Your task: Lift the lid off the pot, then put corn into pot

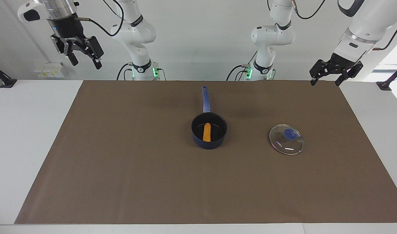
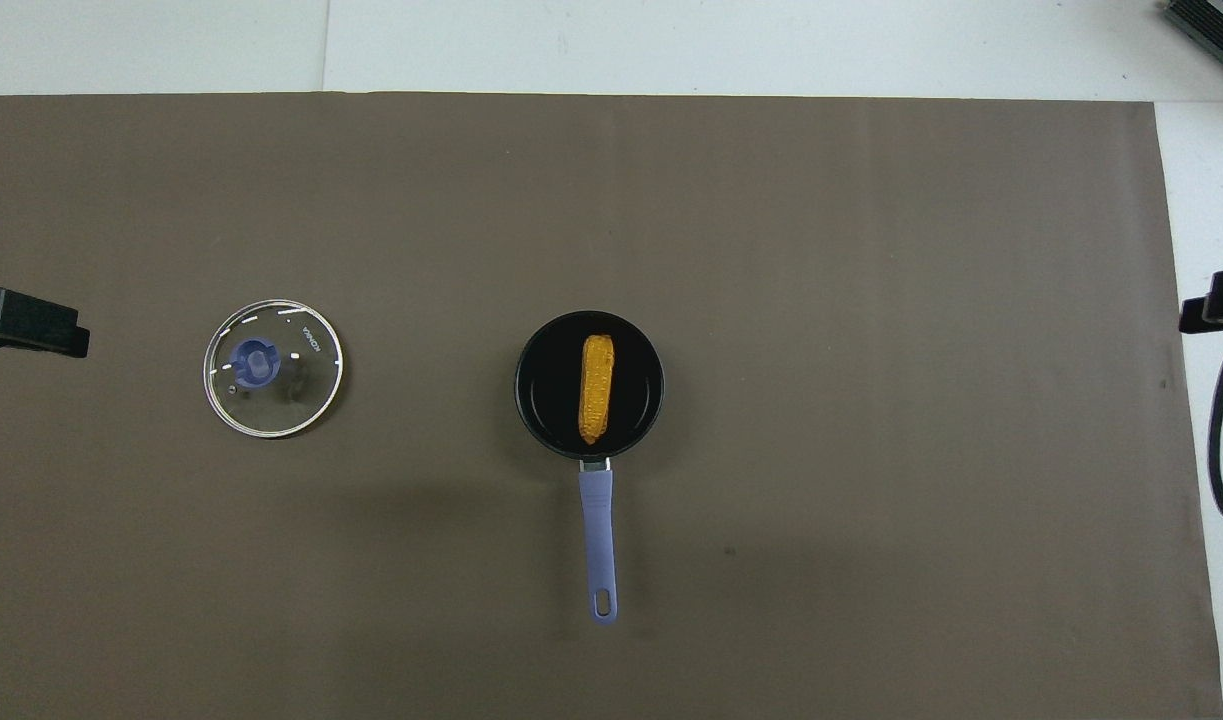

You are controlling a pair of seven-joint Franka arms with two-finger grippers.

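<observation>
On the brown mat, the pot stands mid-table holding the corn, the lid lies flat toward the left arm's end, so both steps look done, while the raised left gripper and right gripper hang empty, fingers apart.

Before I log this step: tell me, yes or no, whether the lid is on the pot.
No. The lid lies flat on the brown mat beside the pot, toward the left arm's end.
</observation>
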